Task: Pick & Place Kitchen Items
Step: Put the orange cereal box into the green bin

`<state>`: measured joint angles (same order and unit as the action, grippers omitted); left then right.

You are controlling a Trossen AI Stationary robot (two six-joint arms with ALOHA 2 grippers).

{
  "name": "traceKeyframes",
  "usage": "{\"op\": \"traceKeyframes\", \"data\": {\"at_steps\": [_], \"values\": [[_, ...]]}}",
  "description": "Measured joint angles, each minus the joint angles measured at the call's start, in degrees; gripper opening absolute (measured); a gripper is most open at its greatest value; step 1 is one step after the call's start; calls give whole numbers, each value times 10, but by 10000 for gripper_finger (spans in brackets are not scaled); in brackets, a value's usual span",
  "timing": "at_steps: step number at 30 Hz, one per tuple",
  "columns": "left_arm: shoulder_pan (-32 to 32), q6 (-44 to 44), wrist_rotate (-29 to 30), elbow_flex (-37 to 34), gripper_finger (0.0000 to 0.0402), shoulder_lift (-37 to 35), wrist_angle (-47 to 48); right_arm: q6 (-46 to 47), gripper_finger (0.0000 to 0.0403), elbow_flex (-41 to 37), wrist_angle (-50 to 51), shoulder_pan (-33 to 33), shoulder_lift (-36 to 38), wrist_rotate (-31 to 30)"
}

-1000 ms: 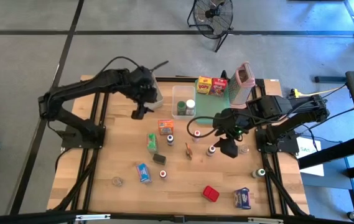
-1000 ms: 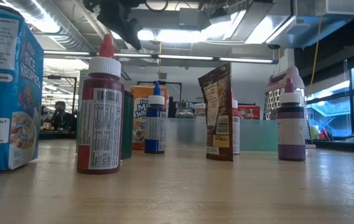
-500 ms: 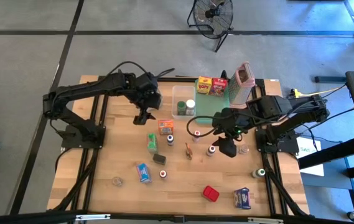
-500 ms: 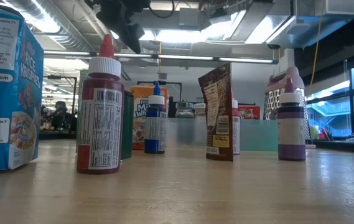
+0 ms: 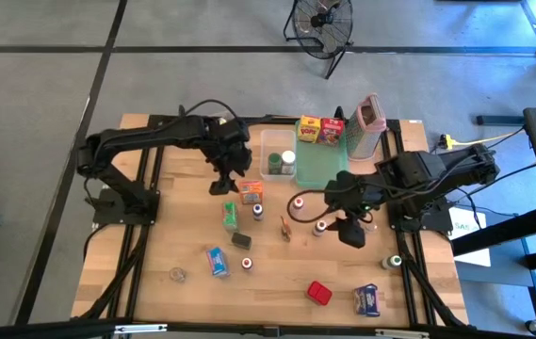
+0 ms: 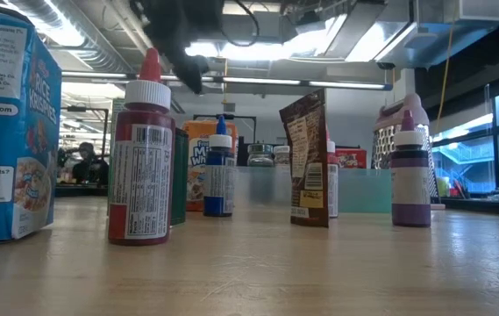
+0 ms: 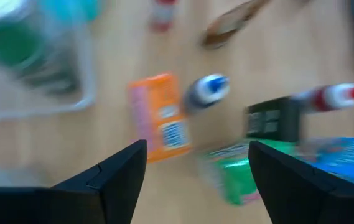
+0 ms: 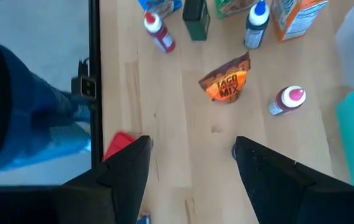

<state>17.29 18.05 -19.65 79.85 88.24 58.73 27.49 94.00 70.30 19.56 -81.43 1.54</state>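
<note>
The left pincer [image 5: 219,185] is hanging spread and empty just beside the small orange cardboard box [image 5: 251,192]. The right pincer [image 5: 351,232] is hovering spread over bare wooden bench [image 5: 277,273]; its wrist view is showing the brown taco-mix packet [image 8: 228,81] ahead.

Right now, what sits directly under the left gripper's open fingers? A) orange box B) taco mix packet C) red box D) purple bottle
A: in the left wrist view the open left gripper frames the orange box, and the high view puts that gripper right beside it.
</note>
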Motion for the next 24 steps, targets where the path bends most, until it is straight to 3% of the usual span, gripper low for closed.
{"op": "traceKeyframes", "data": {"at_steps": [4, 15, 24], "values": [[-6, -44, 77, 0, 274, 8, -1, -39, 238, 0, 19, 9, 0, 1], [-16, -86, 81, 0, 278, 8, -30, -105, 238, 0, 32, 15, 0, 30], [-16, -100, 82, 0, 334, 8, -37, -127, 238, 0, 35, 10, 0, 17]]}}
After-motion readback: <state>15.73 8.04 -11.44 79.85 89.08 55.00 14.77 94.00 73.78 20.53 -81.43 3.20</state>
